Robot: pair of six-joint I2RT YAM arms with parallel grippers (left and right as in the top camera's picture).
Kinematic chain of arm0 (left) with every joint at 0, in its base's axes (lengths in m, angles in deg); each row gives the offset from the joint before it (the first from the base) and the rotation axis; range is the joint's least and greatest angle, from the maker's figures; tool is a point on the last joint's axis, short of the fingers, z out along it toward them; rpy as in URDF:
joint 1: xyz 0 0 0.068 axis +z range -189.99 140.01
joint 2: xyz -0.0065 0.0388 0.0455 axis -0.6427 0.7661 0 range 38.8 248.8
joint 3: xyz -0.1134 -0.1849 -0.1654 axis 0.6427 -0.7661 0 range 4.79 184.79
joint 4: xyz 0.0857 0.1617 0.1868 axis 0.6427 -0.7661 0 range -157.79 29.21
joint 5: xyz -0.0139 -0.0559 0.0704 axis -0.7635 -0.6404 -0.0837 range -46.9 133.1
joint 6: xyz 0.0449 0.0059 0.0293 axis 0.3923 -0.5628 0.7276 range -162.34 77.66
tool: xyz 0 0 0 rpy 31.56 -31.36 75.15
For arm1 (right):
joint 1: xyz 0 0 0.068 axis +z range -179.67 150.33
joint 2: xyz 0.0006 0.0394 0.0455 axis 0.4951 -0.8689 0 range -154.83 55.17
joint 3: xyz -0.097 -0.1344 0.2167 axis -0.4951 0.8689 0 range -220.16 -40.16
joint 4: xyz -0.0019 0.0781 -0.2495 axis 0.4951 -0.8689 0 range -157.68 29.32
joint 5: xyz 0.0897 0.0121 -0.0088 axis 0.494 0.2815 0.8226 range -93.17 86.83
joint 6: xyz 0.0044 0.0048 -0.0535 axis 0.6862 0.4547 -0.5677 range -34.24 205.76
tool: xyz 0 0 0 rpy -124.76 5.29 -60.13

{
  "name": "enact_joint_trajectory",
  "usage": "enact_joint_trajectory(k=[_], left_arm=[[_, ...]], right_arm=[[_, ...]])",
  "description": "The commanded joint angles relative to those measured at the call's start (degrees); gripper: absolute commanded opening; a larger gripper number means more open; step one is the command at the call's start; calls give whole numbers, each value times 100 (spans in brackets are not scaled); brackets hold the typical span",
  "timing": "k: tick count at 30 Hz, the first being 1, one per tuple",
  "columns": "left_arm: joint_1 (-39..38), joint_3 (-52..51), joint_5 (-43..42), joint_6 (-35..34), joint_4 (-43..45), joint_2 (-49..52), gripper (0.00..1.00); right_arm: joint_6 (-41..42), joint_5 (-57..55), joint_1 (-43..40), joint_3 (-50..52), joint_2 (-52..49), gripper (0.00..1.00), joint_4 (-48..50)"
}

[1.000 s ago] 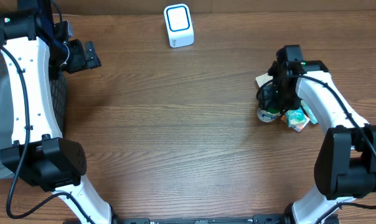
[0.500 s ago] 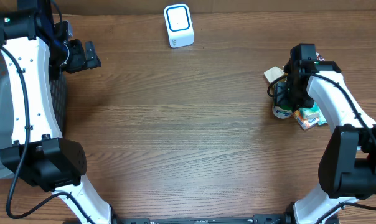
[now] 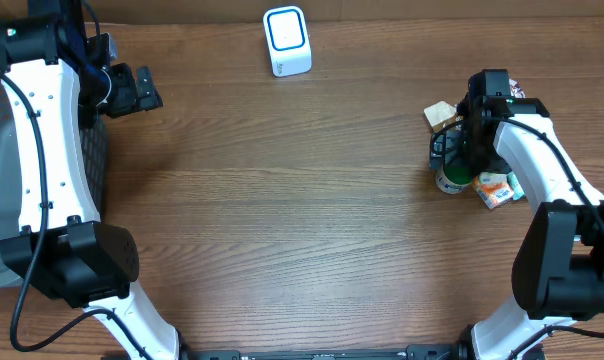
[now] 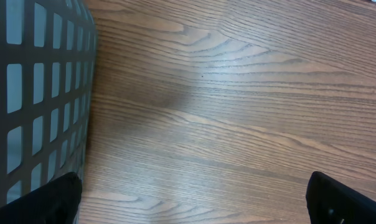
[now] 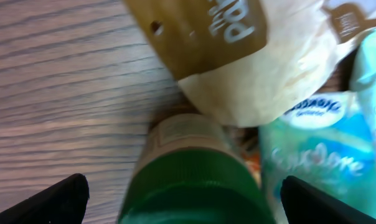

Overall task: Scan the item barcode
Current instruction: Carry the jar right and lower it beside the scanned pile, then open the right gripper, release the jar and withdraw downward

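Right edge of the overhead frame: green-lidded jar (image 3: pixel 450 183) stands on the tabletop (image 3: pixel 282 200) among snack packets (image 3: pixel 494 188). I see the right gripper (image 5: pixel 187 200) open, straddling it (fingers clear of the lid). Left gripper (image 4: pixel 194 200) open, upper left, beside the basket (image 4: pixel 32 93). Scanner (image 3: pixel 286 40) top centre.

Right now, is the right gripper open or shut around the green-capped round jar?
Open: the right gripper shows black fingertips standing wider than the green-capped round jar, wooden table visible between.
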Motion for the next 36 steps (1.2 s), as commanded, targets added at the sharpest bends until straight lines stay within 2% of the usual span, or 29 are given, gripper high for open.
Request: enact_joint_trajectory(k=[1, 7, 13, 23, 28, 36], left_arm=[[24, 17, 22, 149, 7, -151, 99], [24, 17, 22, 149, 7, -151, 100], [24, 17, 22, 149, 7, -151, 99], [24, 17, 22, 149, 7, -151, 99], [24, 17, 22, 149, 7, -151, 100], [24, 17, 22, 149, 7, -151, 99]], right_arm=[[46, 487, -26, -177, 269, 100, -61], [216, 522, -17, -841, 1016, 100, -560], [251, 627, 175, -1499, 2205, 100, -1134], [345, 1497, 452, -1589, 4157, 100, -1609], [343, 1652, 450, -1589, 4621, 100, -1622], [299, 1453, 450, -1589, 4719, 100, -1744]])
